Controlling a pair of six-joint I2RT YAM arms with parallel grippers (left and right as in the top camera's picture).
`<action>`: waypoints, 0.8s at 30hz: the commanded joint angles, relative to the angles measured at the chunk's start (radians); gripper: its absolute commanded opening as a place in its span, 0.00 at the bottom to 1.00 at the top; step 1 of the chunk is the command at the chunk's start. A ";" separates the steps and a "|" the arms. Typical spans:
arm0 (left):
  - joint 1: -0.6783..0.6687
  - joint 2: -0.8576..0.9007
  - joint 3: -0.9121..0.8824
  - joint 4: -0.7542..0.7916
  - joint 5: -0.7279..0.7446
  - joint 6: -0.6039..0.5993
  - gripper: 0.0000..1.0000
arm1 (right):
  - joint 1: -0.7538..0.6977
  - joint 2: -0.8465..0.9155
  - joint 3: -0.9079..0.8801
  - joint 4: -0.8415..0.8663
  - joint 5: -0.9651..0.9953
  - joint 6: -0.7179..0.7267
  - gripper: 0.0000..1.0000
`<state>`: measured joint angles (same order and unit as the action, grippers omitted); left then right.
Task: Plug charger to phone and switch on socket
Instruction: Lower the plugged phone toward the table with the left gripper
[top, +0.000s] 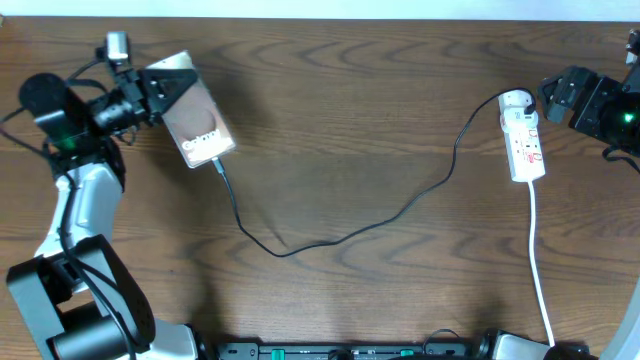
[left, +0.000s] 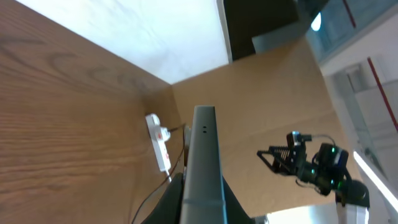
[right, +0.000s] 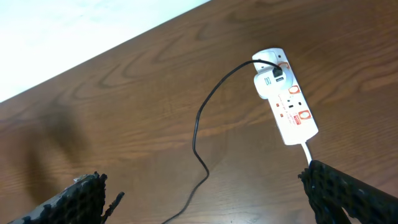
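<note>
The phone (top: 198, 123) is at the far left, bronze face up, lifted and tilted, gripped at its upper-left end by my left gripper (top: 155, 92), which is shut on it. In the left wrist view the phone's grey edge (left: 203, 163) runs up between the fingers. The black charger cable (top: 340, 235) runs from the phone's lower end across the table to the white adapter on the socket (top: 523, 137) at the right. The plug tip sits at the phone's lower edge (top: 216, 163). My right gripper (top: 556, 93) is open and empty, just right of the socket's far end. The socket (right: 287, 106) also shows in the right wrist view.
The socket's white cord (top: 538, 270) runs toward the front edge of the wooden table (top: 360, 120). The arm bases stand at the front edge. Red switch marks show on the socket's face.
</note>
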<state>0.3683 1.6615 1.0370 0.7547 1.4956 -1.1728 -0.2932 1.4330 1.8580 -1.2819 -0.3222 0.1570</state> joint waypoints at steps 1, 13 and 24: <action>-0.058 -0.014 -0.007 -0.050 0.018 0.088 0.07 | 0.005 0.000 0.006 -0.001 -0.010 0.014 0.99; -0.172 -0.014 -0.014 -0.694 -0.280 0.522 0.07 | 0.005 0.000 0.006 -0.024 -0.010 0.014 0.99; -0.191 -0.014 -0.014 -0.874 -0.438 0.613 0.07 | 0.005 0.000 0.006 -0.028 -0.010 0.014 0.99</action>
<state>0.1802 1.6615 1.0107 -0.0570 1.1358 -0.6178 -0.2932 1.4330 1.8580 -1.3098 -0.3225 0.1577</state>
